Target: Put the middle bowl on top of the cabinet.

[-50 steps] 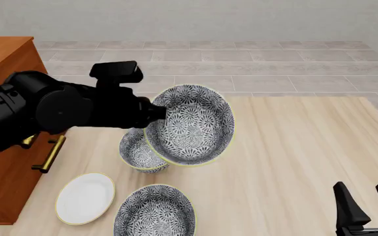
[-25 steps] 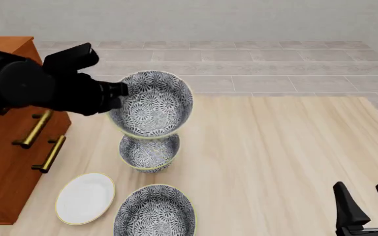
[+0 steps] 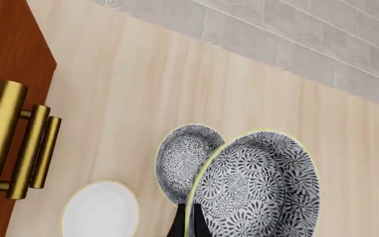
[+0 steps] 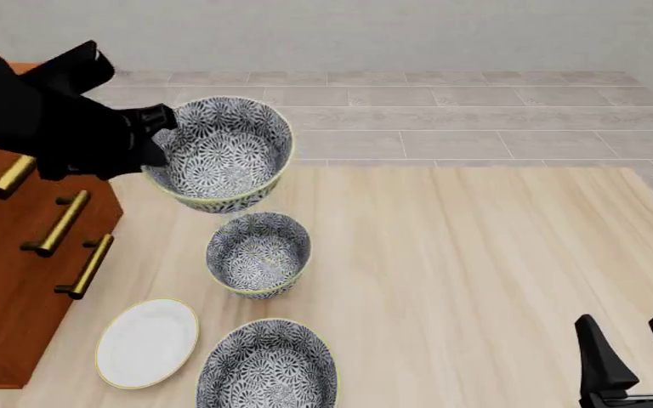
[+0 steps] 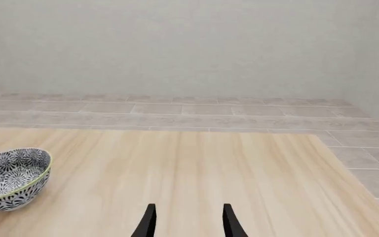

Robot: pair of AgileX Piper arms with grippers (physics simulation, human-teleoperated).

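Beside the tall reddish-brown wooden cabinet (image 4: 9, 280), my left claw (image 4: 159, 127) clamps the deep blue-and-white floral bowl (image 4: 222, 153) aloft. My right claw (image 4: 635, 353) stands apart, far from the cabinet.

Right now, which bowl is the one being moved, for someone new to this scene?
Start at the reddish-brown cabinet on the table's left. Beside its top corner, the left tool holds a blue-and-white floral bowl aloft, tilted. Its two look-alikes sit on the table.
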